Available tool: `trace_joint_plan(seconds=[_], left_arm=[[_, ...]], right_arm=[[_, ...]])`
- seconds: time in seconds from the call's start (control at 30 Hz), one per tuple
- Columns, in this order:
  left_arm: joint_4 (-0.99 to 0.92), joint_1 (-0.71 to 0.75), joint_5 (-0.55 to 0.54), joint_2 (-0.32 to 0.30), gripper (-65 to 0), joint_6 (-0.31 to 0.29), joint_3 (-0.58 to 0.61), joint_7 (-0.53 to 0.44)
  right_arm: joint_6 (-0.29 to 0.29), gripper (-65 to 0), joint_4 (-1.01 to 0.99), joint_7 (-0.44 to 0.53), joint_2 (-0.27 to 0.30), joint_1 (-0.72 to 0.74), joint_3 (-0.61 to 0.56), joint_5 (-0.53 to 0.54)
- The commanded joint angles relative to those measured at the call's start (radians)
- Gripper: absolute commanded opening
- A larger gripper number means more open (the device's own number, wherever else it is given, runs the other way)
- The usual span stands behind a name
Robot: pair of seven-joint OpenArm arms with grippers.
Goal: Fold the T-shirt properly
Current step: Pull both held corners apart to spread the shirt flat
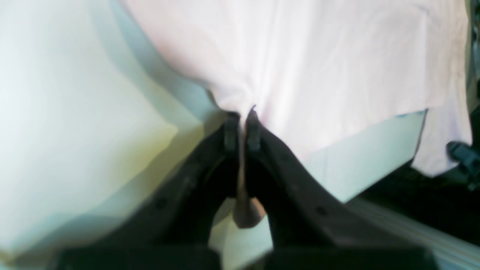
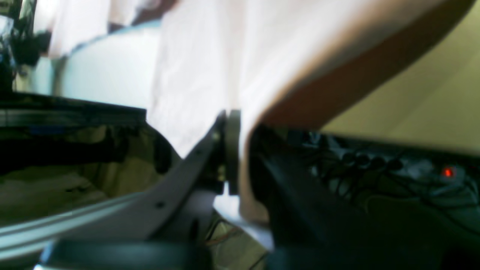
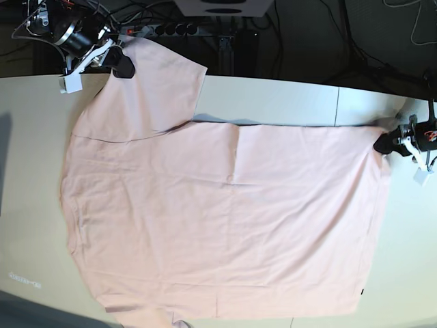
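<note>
Both grippers pinching the pink T-shirt (image 3: 225, 219) on the counter (image 3: 287, 99).
Left gripper (image 1: 242, 129) clamps an edge; right gripper (image 2: 234, 123) clamps, probably, a sleeve corner.

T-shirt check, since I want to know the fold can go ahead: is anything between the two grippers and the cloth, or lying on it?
Nothing visible stands in the way. The left gripper and right gripper are each shut on an edge of the T-shirt, which lies spread on the table with nothing on top.
</note>
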Motion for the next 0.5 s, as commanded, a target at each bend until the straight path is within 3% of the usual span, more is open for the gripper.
trace_joint_plan(seconds=[0.0,0.23,0.47], left_arm=[[0.04,0.017,-0.031,-0.026,-65.0,-0.015,-0.04,0.0],[0.244,0.232,-0.045,-0.026,-65.0,-0.015,-0.246,0.012],[0.463,0.377,-0.072,-0.026,-65.0,-0.015,-0.353,0.021]], right_arm=[[0.095,-65.0,0.013,-0.002,0.011,-0.028,0.024,0.036],[0.113,-65.0,0.013,-0.063,0.011,-0.122,0.141,0.157],[0.121,-65.0,0.05,-0.125,0.011,-0.195,0.271,0.266]])
